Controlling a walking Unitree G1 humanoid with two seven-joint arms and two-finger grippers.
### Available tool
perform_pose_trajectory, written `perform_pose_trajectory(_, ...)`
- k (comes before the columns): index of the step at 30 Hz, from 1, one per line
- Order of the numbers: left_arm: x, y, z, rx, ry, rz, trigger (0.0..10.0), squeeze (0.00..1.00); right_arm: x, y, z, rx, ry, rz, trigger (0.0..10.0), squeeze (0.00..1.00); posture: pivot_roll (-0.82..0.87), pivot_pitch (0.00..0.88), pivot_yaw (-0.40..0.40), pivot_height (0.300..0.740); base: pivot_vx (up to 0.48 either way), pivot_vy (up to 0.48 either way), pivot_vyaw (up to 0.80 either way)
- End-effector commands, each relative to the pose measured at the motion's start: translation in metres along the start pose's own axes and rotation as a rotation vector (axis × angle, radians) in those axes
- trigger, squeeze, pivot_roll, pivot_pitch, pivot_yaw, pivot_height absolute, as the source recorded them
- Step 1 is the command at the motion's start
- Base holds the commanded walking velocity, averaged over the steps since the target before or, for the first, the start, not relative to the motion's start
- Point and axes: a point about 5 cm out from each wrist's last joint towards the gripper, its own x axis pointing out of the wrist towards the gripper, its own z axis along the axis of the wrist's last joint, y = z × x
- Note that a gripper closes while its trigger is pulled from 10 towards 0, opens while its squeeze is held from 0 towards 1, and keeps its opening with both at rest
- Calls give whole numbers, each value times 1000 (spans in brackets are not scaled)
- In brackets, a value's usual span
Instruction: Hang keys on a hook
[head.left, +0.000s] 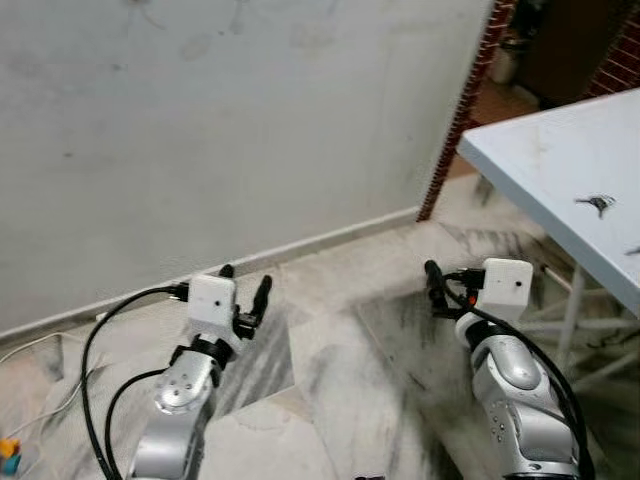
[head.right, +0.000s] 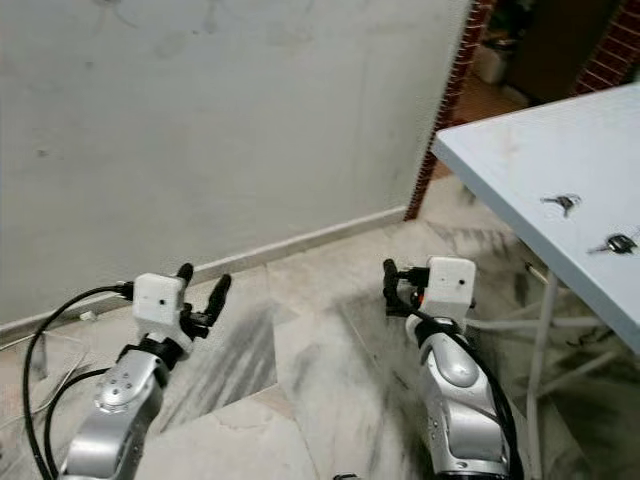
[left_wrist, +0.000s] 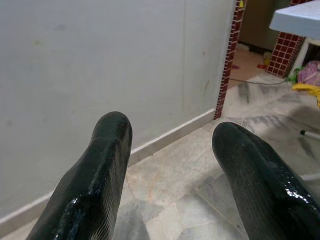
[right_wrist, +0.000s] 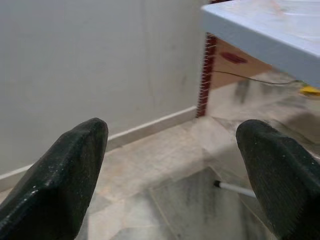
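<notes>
Two small sets of keys lie on the pale blue table (head.left: 540, 150) at the right: one key bunch (head.right: 562, 203) further in, and a second key (head.right: 612, 243) nearer the table's front edge. My left gripper (head.left: 246, 278) is held high over the marble floor, facing the grey wall, open and holding nothing; the left wrist view shows its gripper (left_wrist: 170, 135) spread wide. My right gripper (head.left: 445, 274) hovers left of the table edge, open and holding nothing, and appears again as the right gripper (right_wrist: 172, 132) with the table's edge ahead.
A plain grey wall (head.left: 220, 120) with a skirting board stands close ahead. A red brick pillar (head.left: 465, 100) marks a doorway at the right. White table legs (head.left: 570, 310) stand under the table. Cables (head.left: 40, 345) lie on the floor at the left.
</notes>
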Motion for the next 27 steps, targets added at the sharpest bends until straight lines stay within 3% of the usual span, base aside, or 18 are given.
perform_pose_trajectory(1, -3, 4, 1, 25, -4, 33, 10000, 0, -2, -3, 4, 3, -15, -2, 10000, 0, -15, 152, 28, 740, 0, 0, -781)
perform_pose_trajectory(4, -3, 3, 2, 53, -9, 47, 10000, 0, -7, -7, 3, 33, -5, -40, 10000, 0, -28, 164, 34, 740, 0, 0, -781)
perform_pose_trajectory(11, -6, 1, 5, 75, -14, 31, 10000, 0, -16, -1, -2, 36, 10, -52, 10000, 0, -53, 187, 41, 740, 0, 0, -783)
perform_pose_trajectory(20, 4, -2, 6, 83, -36, 104, 10000, 0, -5, 3, 6, 18, 1, 8, 10000, 0, -25, 141, 5, 740, 0, 0, -781)
perform_pose_trajectory(27, 6, -1, 11, 87, -52, 125, 10000, 0, -2, -4, 11, 25, -28, -26, 10000, 0, -25, 144, 21, 740, 0, 0, 0)
